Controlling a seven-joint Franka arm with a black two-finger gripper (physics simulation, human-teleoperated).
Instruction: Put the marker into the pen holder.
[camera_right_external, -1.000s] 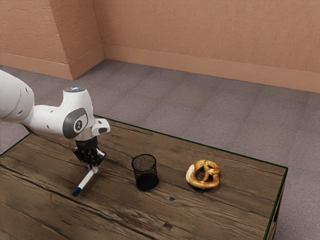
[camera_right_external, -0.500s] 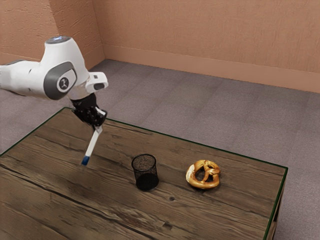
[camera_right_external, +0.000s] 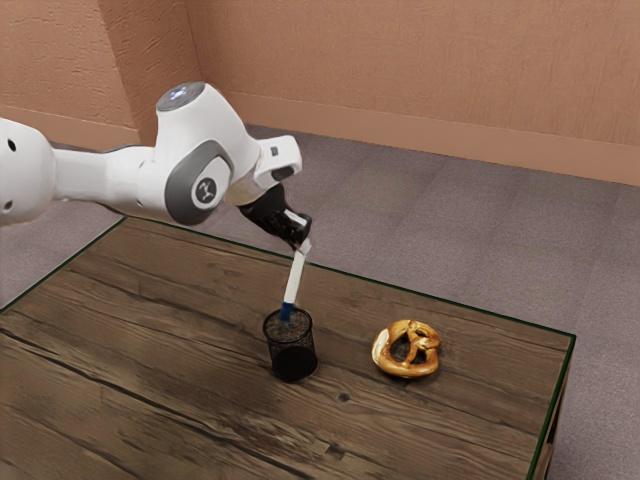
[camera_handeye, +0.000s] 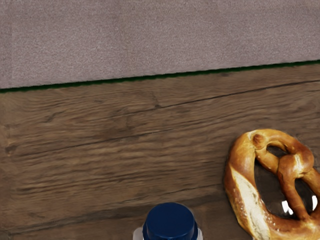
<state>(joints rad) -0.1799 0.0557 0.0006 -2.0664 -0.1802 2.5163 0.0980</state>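
The end effector (camera_right_external: 304, 245) pinches the marker (camera_right_external: 295, 280) near its upper, white end, which leaves most of the barrel free below, presumably so that it can go into the pen holder (camera_right_external: 294, 362) while the gripping part stays above the rim. The blue end (camera_right_external: 286, 312) points down and is at the holder's mouth; whether it has passed inside or hangs just over the opening, I cannot tell. The marker leans a little, its top toward the exterior view's right, so bringing it more upright would probably help it clear the mesh wall. The holder stands upright on the desk (camera_right_external: 150, 300), with the pretzel (camera_right_external: 383, 352) apart from it, out of the way. Lowering, then letting go, seems next; releasing early could tip the marker out.
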